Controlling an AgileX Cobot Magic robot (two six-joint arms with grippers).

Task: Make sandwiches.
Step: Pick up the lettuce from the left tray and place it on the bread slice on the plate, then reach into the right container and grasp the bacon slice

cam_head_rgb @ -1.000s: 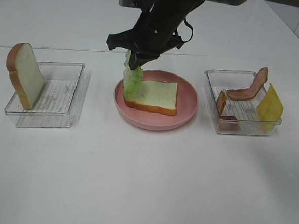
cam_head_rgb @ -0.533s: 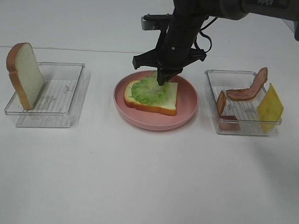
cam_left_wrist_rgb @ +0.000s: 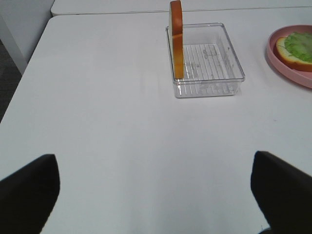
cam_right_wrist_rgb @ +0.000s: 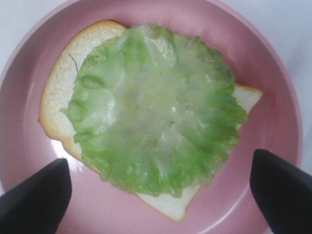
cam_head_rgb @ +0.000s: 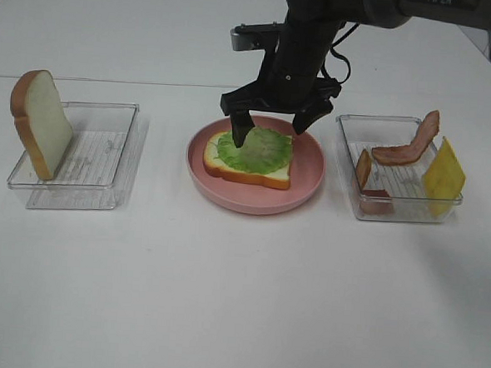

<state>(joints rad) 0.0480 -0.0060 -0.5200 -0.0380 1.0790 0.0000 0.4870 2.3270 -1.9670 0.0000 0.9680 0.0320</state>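
A bread slice [cam_head_rgb: 248,169] lies on the pink plate [cam_head_rgb: 309,167] with a green lettuce leaf [cam_head_rgb: 258,148] flat on top; both also show in the right wrist view, lettuce [cam_right_wrist_rgb: 156,141] on bread [cam_right_wrist_rgb: 56,97]. My right gripper [cam_head_rgb: 270,127] hangs open just above the lettuce, holding nothing. A second bread slice [cam_head_rgb: 41,121] stands upright at the left tray's end. Bacon strips [cam_head_rgb: 408,144] and a yellow cheese square [cam_head_rgb: 444,175] lie in the right tray. My left gripper [cam_left_wrist_rgb: 156,190] is open over bare table, far from the food.
A clear plastic tray [cam_head_rgb: 97,154] sits at the left and another clear tray [cam_head_rgb: 394,201] at the right, the plate between them. The left wrist view shows the left tray [cam_left_wrist_rgb: 207,61] and the plate's edge [cam_left_wrist_rgb: 287,63].
My right gripper laid the lettuce flat on the bread slice, then opened and let it go. Earlier the leaf hung from its shut fingers.
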